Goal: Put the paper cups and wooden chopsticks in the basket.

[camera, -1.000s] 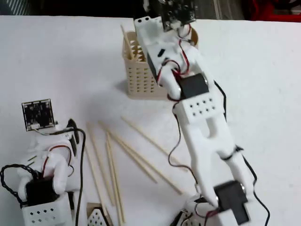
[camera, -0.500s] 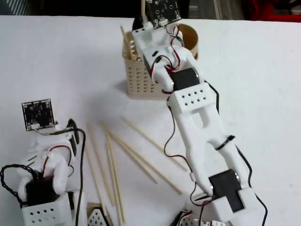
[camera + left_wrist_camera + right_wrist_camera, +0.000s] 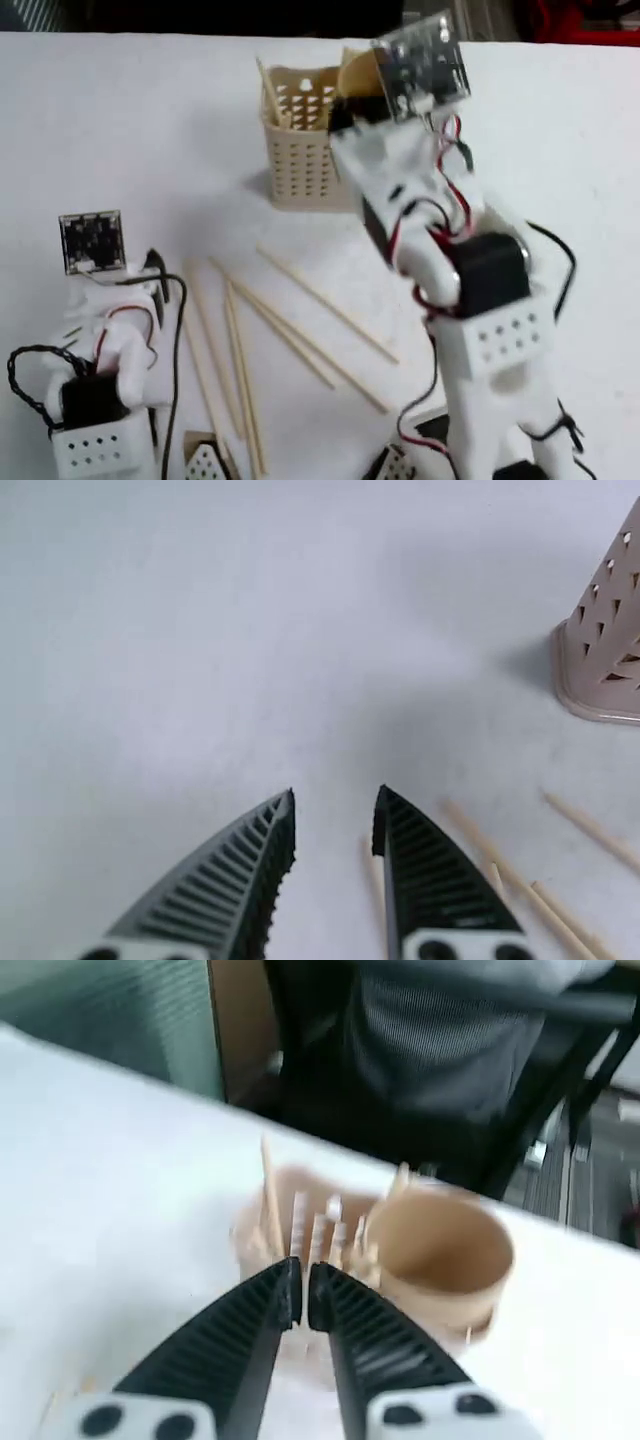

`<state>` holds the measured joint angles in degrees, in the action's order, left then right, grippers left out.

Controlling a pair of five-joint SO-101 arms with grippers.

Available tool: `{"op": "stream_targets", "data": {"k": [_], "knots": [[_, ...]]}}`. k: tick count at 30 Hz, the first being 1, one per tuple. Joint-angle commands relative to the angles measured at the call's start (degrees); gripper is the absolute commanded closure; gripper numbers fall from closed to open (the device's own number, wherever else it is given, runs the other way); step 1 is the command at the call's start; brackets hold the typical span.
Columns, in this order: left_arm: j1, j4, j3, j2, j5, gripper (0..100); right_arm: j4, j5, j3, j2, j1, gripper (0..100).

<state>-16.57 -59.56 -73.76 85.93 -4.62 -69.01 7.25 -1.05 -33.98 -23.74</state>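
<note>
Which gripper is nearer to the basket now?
Right. The right gripper is close up at the basket; the left gripper is well apart from it, by the loose chopsticks.

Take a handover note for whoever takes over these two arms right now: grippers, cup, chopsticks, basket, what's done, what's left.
Grippers: the left gripper is open and empty, low over the table. The right gripper is shut and empty, raised near the basket.
Things: the paper cup is at the basket's right side; I cannot tell whether it sits fully inside.
Done: some chopsticks stand in the basket.
Left: several loose chopsticks lie on the table between the arms and need to go in. Check the cup too.
</note>
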Motion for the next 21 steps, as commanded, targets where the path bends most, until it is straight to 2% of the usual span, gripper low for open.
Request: {"op": "stream_targets", "data": {"k": [1, 6, 11, 16, 21], "knots": [[0.92, -4.31, 6.51, 0.31, -2.99, 86, -12.88, 0.00, -2.20, -3.38, 0.75, 97.8], [6.29, -9.93, 10.02, 0.31, -8.53, 86, -22.29, -0.26, -1.93, -3.56, 4.70, 97.8], [7.43, -14.68, 15.12, 0.31, -12.13, 86, -20.35, -0.44, 10.11, -5.14, 5.93, 97.8], [7.34, -21.10, 23.03, -0.22, -12.84, 77, -7.43, -2.73, 30.07, -9.89, 5.93, 97.7], [7.08, -26.90, 31.30, -10.95, -12.92, 77, 9.54, -4.04, 45.10, -13.76, 7.78, 97.7]]}}
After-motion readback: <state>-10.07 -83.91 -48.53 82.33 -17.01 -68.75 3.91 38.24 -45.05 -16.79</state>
